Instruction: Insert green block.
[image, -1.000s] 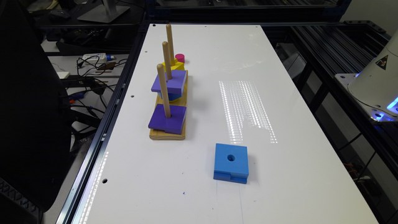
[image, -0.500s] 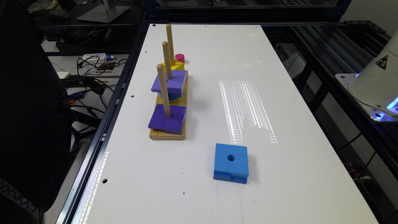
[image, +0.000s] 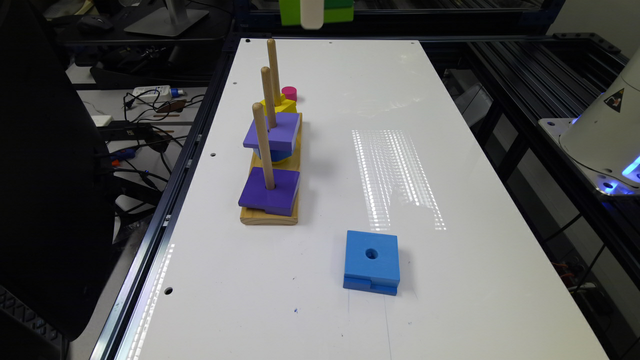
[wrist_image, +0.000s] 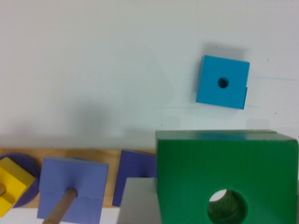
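The carrying step is judged to be in hand: the green block (wrist_image: 227, 179) is held clamped in the gripper (image: 312, 14), high above the table (image: 450, 300). Below it stands the peg board (wrist_image: 112, 154), its near purple block (wrist_image: 135, 173) partly beneath the load. Next, the centre hole must be lined up over a peg (image: 263, 146) and lowered.

Green block (image: 336, 12) held at top edge, blue block (image: 371, 261) on table (image: 450, 300)
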